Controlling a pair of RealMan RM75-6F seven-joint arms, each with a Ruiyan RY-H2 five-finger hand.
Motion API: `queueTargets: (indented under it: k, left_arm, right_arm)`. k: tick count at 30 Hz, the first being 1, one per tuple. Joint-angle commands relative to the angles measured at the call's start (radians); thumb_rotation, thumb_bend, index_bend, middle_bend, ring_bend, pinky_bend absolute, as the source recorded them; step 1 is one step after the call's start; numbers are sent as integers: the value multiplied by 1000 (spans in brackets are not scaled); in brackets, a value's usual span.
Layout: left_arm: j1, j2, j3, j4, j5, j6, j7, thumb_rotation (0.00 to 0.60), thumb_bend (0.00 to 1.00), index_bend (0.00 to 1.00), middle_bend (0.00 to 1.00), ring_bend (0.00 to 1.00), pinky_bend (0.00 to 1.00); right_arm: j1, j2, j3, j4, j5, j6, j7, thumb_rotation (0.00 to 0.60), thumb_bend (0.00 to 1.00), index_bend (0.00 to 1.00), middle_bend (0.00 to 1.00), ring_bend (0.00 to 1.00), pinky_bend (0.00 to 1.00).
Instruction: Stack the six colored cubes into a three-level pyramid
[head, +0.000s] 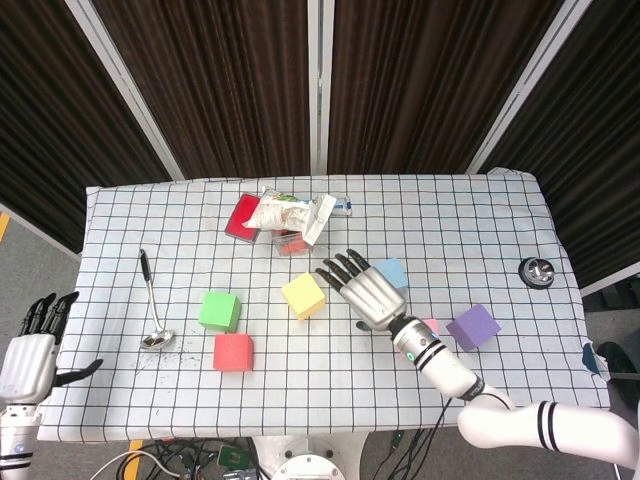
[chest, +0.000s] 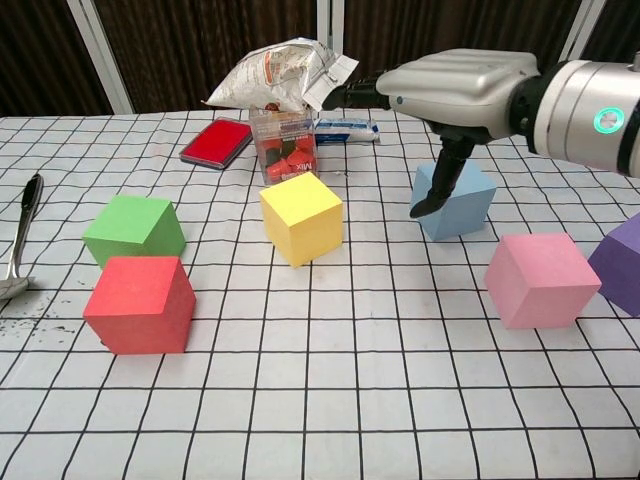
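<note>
Coloured foam cubes are spread singly across the checked-cloth worktop (head: 480, 215), none stacked. The right robot hand (head: 366, 287) is held flat, fingers spread and empty, above the light-blue cube (chest: 455, 202). The left robot hand (head: 32, 352) is held open off the worktop's left edge.

The right hand (head: 368, 291) is built with a ribbed silver-grey metallic back and black fingers (head: 338, 266). In the chest view, a black thumb (chest: 443, 178) is seen beneath the silver shell. Its wrist (head: 420, 346) is ringed in black and white, with a small green-lit ring. The forearm (head: 545, 432) is glossy white with a black band. The left hand (head: 28, 352) is likewise silver with black fingers.
</note>
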Motion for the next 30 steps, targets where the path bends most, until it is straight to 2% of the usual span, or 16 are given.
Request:
queueTargets:
  k: [1, 8, 16, 19, 23, 26, 30]
  left_arm:
    - [-1, -7, 5, 7, -1, -11, -15, 600, 0, 53, 103, 0, 33]
    - [-5, -9, 2, 28, -2, -17, -53, 600, 0, 53, 103, 0, 32]
    - [-3, -9, 2, 48, -11, -23, -75, 600, 0, 53, 104, 0, 33]
    - [-3, -10, 1, 53, -9, -21, -80, 600, 0, 53, 103, 0, 33]
    - [-3, -10, 3, 56, -4, -20, -86, 600, 0, 53, 103, 0, 32]
    - [-2, -11, 2, 58, -5, -19, -91, 600, 0, 53, 103, 0, 32]
    - [-3, -14, 4, 63, -6, -25, -93, 600, 0, 53, 104, 0, 32]
  right_arm:
    - [66, -47, -2, 57, 101, -55, -13, 600, 0, 0, 61, 0, 0]
    - [171, -124, -14, 171, 182, -94, -7, 600, 7, 0, 63, 0, 0]
    - [248, -213, -31, 319, 174, -145, 65, 600, 16, 0, 102, 0, 0]
    - [267, -246, -38, 366, 158, -144, 87, 600, 38, 0, 145, 0, 0]
    - [272, -288, -35, 411, 118, -108, 135, 600, 57, 0, 285, 8, 0]
    - [266, -305, -31, 430, 84, -67, 164, 600, 72, 0, 449, 87, 0]
    - [253, -307, -29, 424, 51, -9, 182, 600, 94, 0, 549, 154, 0]
